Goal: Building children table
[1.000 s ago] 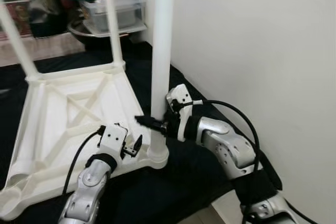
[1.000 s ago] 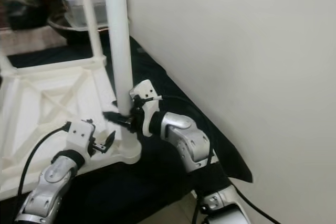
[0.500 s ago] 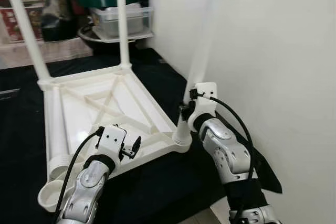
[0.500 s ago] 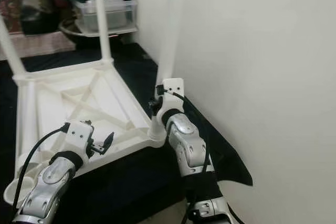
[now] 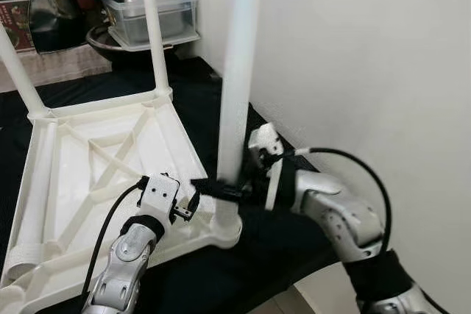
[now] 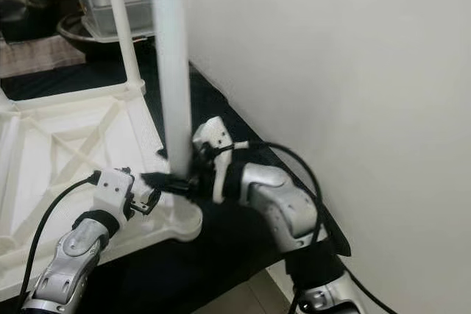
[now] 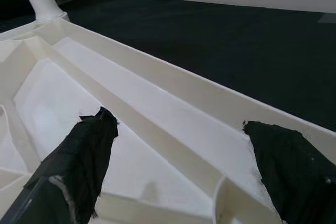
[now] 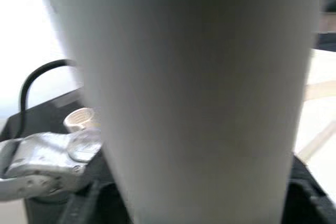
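- Children's table top, white moulded plastic, lies upside down on a black cloth on a table, its ribbed underside facing up; it looks light and stiff, though the thin ribs would likely flex if loaded at mid-span.
- Far legs stand upright in their corner sockets at the back, one at each far corner.
- Left gripper hovers at the near edge of the top, its fingers spread wide over the ribbed underside and holding nothing; the thick outer rim looks like the best place to steady the piece.
- Near leg is a smooth white tube standing upright in the near corner socket; smooth plastic is probably slippery, so a low hold near the socket gives the most control.
- Right gripper reaches across from beside the wall, its fingers closed around the leg's lower part; the close wrist picture is blurred, so how firmly they bite is hard to judge.
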You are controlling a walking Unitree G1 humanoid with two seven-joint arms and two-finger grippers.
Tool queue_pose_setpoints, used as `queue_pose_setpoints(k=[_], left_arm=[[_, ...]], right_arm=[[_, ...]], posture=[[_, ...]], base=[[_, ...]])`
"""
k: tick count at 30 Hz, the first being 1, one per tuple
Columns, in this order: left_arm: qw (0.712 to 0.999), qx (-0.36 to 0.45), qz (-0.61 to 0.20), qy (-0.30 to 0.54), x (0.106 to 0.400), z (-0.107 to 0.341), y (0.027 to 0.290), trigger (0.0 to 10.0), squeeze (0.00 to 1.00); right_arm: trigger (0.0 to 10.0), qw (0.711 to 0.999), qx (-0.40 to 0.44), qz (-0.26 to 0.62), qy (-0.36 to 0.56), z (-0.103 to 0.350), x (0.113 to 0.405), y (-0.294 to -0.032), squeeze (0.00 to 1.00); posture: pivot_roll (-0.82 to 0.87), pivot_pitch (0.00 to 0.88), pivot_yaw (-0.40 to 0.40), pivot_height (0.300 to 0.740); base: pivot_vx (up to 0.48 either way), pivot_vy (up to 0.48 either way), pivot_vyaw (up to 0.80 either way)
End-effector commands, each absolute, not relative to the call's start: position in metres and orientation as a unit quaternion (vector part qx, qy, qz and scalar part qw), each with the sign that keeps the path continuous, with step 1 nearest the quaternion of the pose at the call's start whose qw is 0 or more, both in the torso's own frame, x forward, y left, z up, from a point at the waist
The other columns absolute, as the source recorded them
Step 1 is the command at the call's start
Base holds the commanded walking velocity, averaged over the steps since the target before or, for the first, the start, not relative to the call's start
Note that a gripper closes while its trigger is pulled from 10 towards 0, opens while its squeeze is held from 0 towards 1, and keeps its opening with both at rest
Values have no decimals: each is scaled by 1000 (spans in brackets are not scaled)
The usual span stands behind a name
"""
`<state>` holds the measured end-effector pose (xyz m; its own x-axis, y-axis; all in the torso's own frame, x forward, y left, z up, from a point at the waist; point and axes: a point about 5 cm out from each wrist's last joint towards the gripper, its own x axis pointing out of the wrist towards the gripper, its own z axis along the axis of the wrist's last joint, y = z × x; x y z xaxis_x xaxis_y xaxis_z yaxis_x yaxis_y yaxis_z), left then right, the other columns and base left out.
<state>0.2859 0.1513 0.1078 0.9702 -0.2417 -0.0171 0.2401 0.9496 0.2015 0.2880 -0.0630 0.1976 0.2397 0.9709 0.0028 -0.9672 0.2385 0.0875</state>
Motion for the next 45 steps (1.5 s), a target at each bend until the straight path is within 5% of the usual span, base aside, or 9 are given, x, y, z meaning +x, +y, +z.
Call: queue_pose_setpoints(k=[1,14,15,18,19,23,24,34,45], left_arm=[[988,99,-118,-1,285,106,152,10000,0],[988,99,-120,0,284,104,151,10000,0],[988,99,-120,1,284,104,151,10000,0],[987,99,-124,2,284,104,150,10000,0],[987,99,-125,2,285,103,150,10000,0],[987,100,-127,1,286,104,150,10000,0],[987,101,-126,-1,287,106,151,10000,0],[988,101,-119,-3,286,105,152,10000,0],[988,105,-117,1,284,105,157,10000,0]], right_arm=[[0,792,50,607,38,187,288,-52,0],[0,984,52,83,149,133,344,-114,0],[10000,982,54,113,143,136,339,-102,0],[10000,971,82,204,91,152,328,-77,0],[10000,965,87,237,72,158,327,-70,1000],[10000,945,92,307,60,168,325,-61,1000],[10000,920,101,375,52,177,320,-57,0],[9961,784,49,619,23,187,283,-49,0],[0,958,43,233,161,135,342,-78,0]], posture=[[101,0,-63,740],[89,0,-56,740],[85,0,-49,740],[78,0,-41,740],[75,0,-39,740],[82,0,-44,740],[85,0,-46,740],[103,0,-65,740],[95,0,-46,740]], base=[[0,0,0],[0,0,0],[0,0,0],[0,0,0],[0,0,0],[0,0,0],[0,0,0],[0,0,0],[0,0,0]])
